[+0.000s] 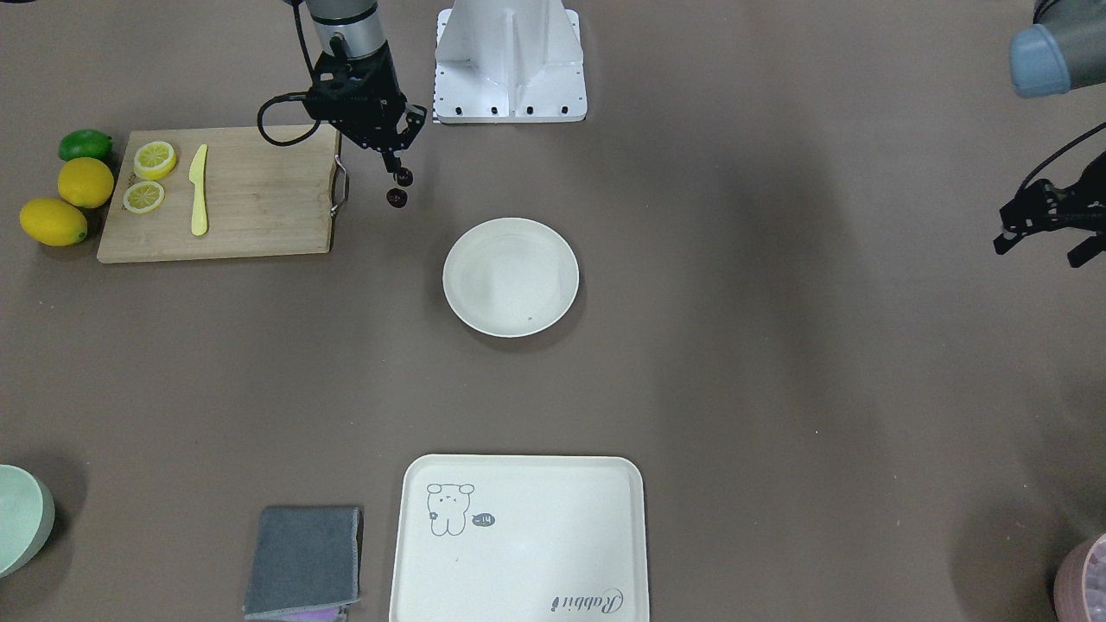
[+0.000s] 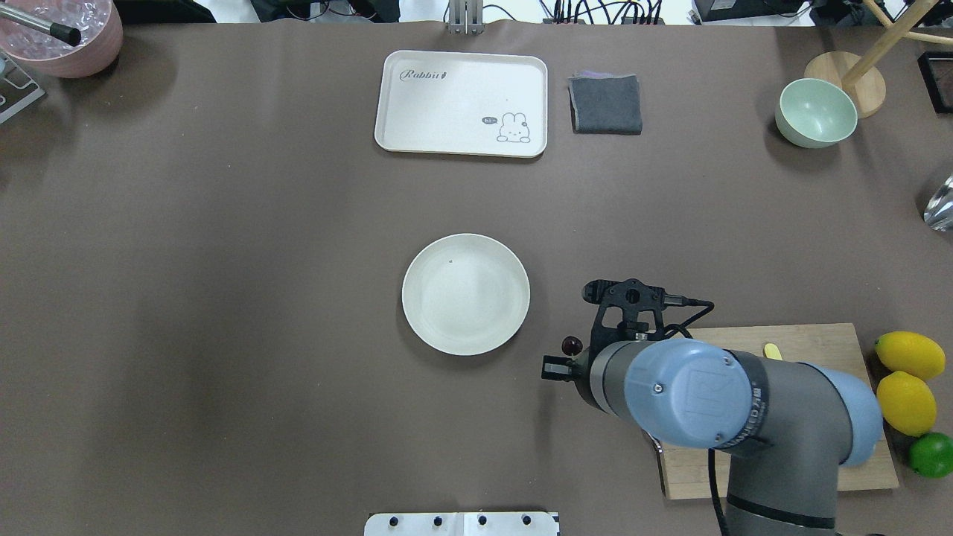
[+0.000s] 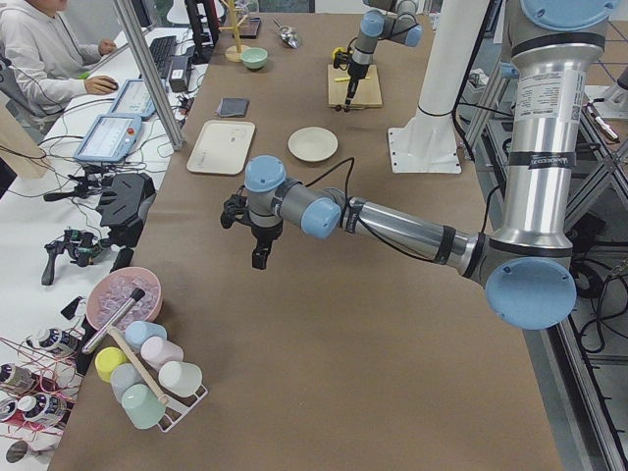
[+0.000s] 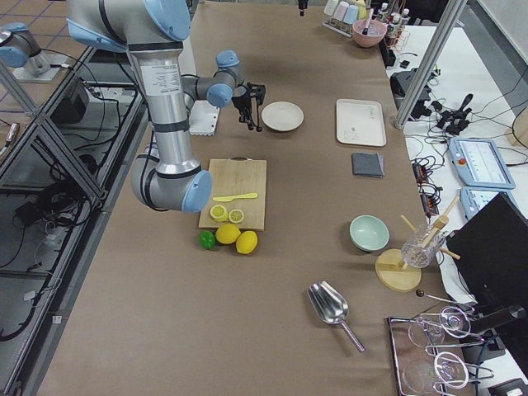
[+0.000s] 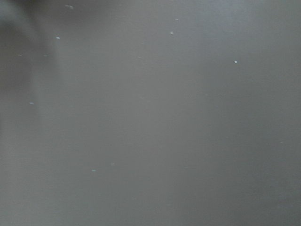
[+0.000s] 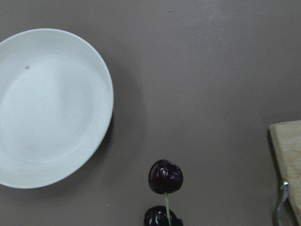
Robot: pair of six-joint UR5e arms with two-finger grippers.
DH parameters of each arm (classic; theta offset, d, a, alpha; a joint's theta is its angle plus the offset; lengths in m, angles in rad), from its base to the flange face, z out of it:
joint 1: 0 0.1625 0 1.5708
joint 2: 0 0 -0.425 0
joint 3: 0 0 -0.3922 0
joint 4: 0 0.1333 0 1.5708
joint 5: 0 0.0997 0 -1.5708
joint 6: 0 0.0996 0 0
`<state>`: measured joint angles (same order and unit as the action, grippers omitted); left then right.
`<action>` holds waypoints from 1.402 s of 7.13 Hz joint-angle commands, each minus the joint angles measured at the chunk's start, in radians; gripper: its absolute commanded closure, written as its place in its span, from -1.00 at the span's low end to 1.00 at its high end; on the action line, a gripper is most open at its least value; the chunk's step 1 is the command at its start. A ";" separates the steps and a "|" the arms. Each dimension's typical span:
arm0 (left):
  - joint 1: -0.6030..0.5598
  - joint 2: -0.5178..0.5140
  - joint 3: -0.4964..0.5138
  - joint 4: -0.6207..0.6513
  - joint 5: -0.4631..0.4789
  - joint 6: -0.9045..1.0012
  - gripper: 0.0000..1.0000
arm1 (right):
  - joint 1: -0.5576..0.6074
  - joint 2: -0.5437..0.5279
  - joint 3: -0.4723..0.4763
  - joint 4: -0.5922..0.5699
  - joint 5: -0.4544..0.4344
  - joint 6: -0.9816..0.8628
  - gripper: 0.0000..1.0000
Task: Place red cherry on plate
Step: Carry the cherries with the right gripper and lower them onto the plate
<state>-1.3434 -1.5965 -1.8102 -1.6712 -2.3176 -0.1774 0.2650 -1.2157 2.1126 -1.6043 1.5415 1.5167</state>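
Note:
The red cherry [image 1: 397,198], a dark maroon pair on thin stems, hangs above the table from my right gripper [image 1: 394,166], which is shut on the stems. In the right wrist view the red cherry [image 6: 165,176] dangles right of the plate [image 6: 47,108], over bare table. The plate [image 1: 510,276] is round, off-white and holds nothing; it lies at the table's middle. From overhead, the red cherry [image 2: 572,345] is just right of the plate [image 2: 465,294]. My left gripper [image 1: 1041,246] hovers open far off at the table's other side, with nothing in it.
A wooden cutting board [image 1: 251,199] with two lemon slices and a yellow knife [image 1: 199,190] lies beside the right gripper. Lemons [image 1: 85,182] and a lime [image 1: 85,144] sit past it. A cream tray [image 1: 518,536], grey cloth [image 1: 304,561] and green bowl [image 1: 22,518] line the far side.

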 commanded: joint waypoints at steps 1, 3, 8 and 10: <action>-0.161 -0.007 0.003 0.285 -0.002 0.310 -0.96 | 0.000 0.161 -0.106 -0.061 -0.004 0.049 1.00; -0.311 0.051 0.017 0.318 -0.002 0.489 -0.96 | 0.002 0.351 -0.285 -0.097 -0.008 0.126 1.00; -0.319 0.059 0.026 0.320 -0.006 0.496 -0.96 | 0.105 0.532 -0.658 0.043 0.002 0.134 1.00; -0.318 0.059 0.029 0.318 -0.006 0.493 -0.96 | 0.105 0.527 -0.651 0.032 0.018 0.128 1.00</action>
<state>-1.6621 -1.5368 -1.7832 -1.3524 -2.3237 0.3177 0.3669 -0.6873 1.4645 -1.5695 1.5482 1.6490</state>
